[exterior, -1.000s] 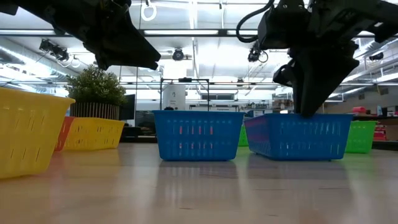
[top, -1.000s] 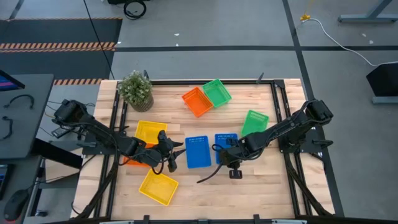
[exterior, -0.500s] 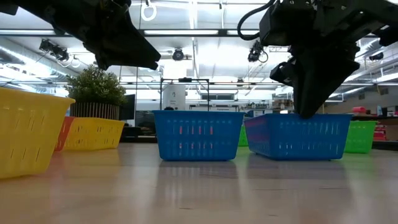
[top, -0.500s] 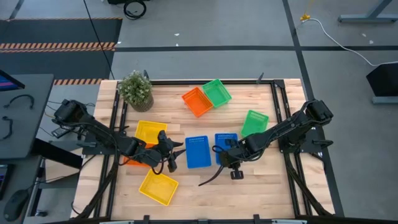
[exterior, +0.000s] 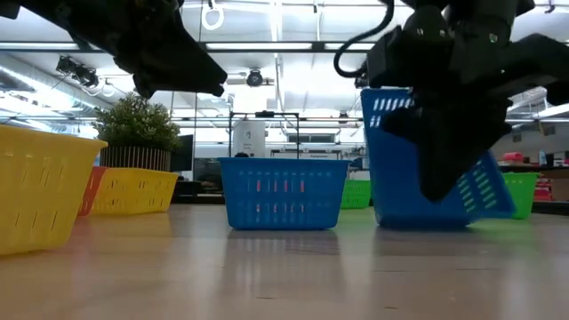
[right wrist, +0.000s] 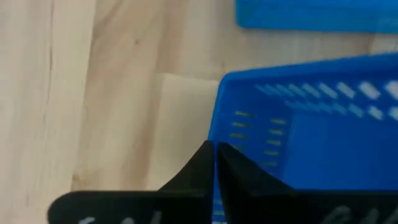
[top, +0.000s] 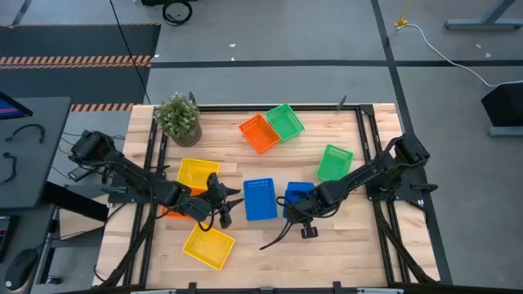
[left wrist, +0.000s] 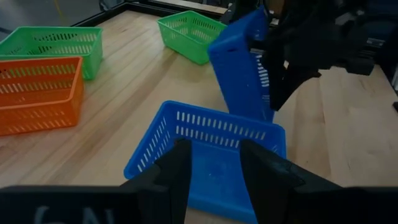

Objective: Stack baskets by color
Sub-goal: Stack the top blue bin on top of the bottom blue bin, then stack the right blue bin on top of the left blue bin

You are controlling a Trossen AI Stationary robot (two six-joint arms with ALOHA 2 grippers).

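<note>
Two blue baskets are mid-table. One [top: 260,198] lies flat on its bottom. The other [top: 299,193] is tipped up steeply [exterior: 418,160], with my right gripper [top: 306,211] shut on it. My left gripper [top: 225,201] hovers open just left of the flat blue basket [left wrist: 208,146], touching nothing. The other baskets rest flat: orange [top: 259,133] and green [top: 285,121] at the far side, green [top: 334,161] at the right, yellow [top: 198,174] and yellow [top: 209,246] at the left. An orange one [top: 173,211] is partly hidden under my left arm. My right gripper pinches the rim of one thin wall [right wrist: 215,134] of the blue basket, one finger inside and one outside. The fingers come from above, slanting down. The basket stands tipped up steeply, one side raised, its lower edge [exterior: 418,222] on the table.
A potted plant [top: 178,117] stands at the far left corner. A black frame [top: 359,139] borders the tabletop. Bare wood lies along the near edge [top: 278,253] in front of the blue baskets.
The right blue basket lay flat a second ago. It has since tipped up steeply in my right gripper: one side has risen while its lower edge has stayed on the table. The gripper has dipped slightly and rolled with it.
</note>
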